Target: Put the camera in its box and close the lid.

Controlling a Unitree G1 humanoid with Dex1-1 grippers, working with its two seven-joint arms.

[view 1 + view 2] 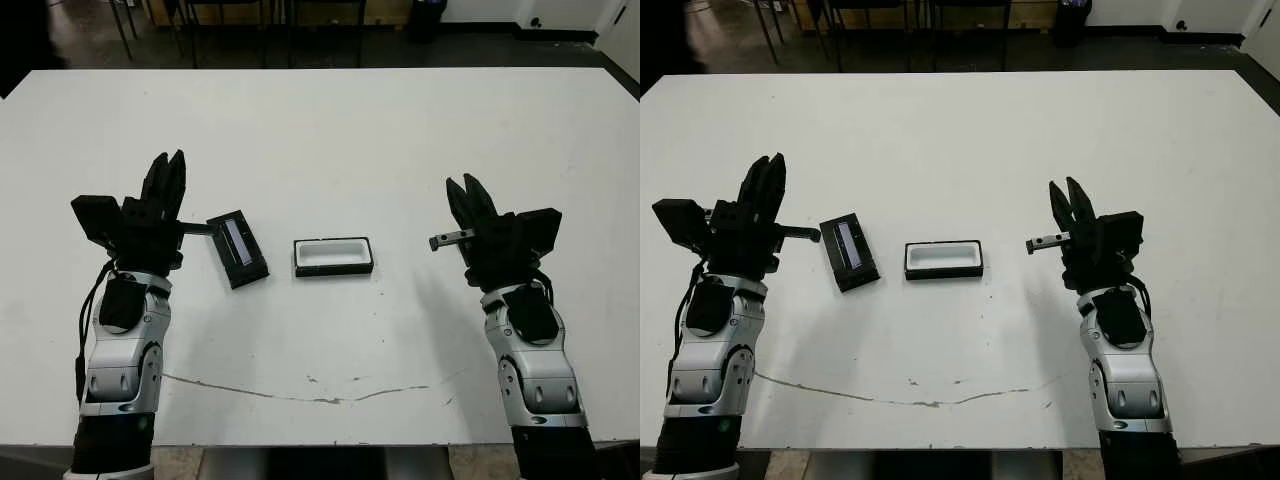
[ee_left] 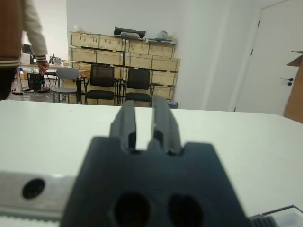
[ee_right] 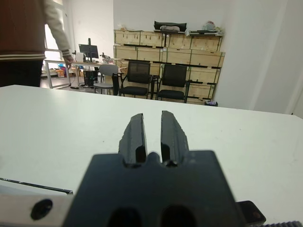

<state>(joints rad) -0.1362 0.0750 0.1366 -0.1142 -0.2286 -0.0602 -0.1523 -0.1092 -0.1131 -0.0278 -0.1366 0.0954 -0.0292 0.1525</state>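
Note:
The box (image 1: pixel 333 256), a shallow black tray with a white lining, lies open at the table's middle. To its left lies the lid (image 1: pixel 238 249), a flat black panel with a glossy purplish strip, slightly turned. The camera shows only in part, at the lower right of the right wrist view. My left gripper (image 1: pixel 169 160) hovers just left of the lid, fingers pointing away from me, a narrow gap between them and nothing held. My right gripper (image 1: pixel 461 182) stands well right of the box, also slightly open and holding nothing. Both wrist views show each pair of fingers (image 2: pixel 128 120) (image 3: pixel 135 132) over bare table.
A thin dark scratch (image 1: pixel 300 395) runs across the white table (image 1: pixel 330 130) near its front edge. Beyond the far edge stand black chairs (image 3: pixel 135 78) and stacked wooden crates (image 2: pixel 123 52). A person (image 3: pixel 23 38) stands past the table's far corner.

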